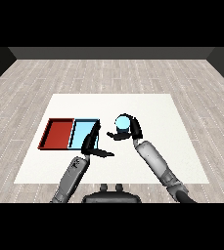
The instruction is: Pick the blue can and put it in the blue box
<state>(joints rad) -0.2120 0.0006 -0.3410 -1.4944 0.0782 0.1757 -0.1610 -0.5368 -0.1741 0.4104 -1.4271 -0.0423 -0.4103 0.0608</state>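
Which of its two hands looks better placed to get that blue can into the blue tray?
The right robot hand: it is already curled round the blue can, just right of the light blue tray. The left robot hand holds nothing, fingers straight, over the tray's near right corner.

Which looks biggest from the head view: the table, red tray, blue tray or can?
1. White table
2. Red tray and light blue tray, about alike
3. Blue can, smallest, with the right hand curled round it
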